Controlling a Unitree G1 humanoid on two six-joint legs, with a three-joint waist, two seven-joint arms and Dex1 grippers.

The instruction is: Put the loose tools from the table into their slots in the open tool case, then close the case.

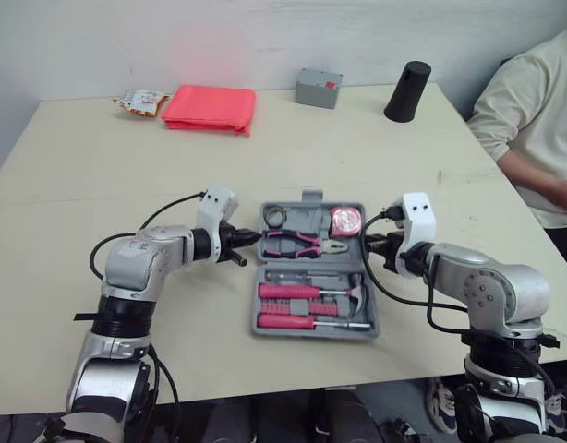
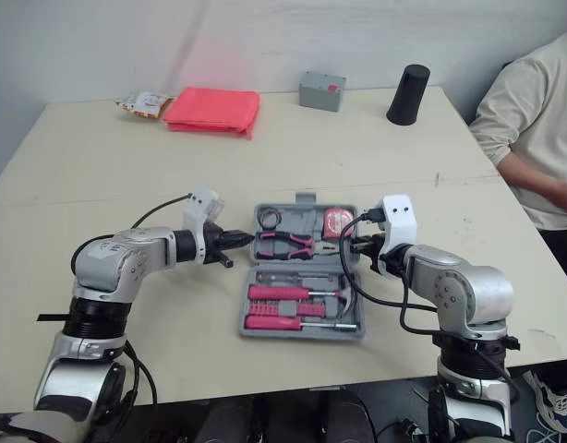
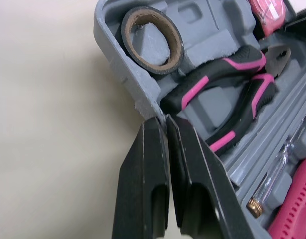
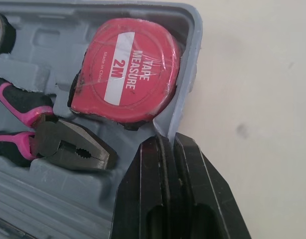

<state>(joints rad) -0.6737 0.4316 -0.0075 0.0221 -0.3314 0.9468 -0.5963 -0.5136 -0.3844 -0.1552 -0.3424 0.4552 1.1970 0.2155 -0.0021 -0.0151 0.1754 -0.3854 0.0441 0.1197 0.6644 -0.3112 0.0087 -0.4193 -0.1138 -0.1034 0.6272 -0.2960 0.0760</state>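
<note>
The grey tool case (image 1: 307,265) lies open in the middle of the table. Its far half holds a black tape roll (image 1: 275,217), pink-handled pliers (image 1: 302,243) and a pink tape measure (image 4: 128,74). The near half holds a pink-handled screwdriver, a clear-handled one and a hammer (image 1: 357,293). My left gripper (image 1: 248,242) is at the far half's left rim (image 3: 138,94), fingers pinched on that rim. My right gripper (image 1: 371,247) is at the right rim (image 4: 185,99) beside the tape measure, with the rim's edge between its shut fingers.
At the back of the table lie a folded red cloth (image 1: 210,107), a snack packet (image 1: 140,100), a small grey box (image 1: 319,88) and a black cylinder (image 1: 407,91). A person in a cream sleeve (image 1: 533,120) sits at the right edge.
</note>
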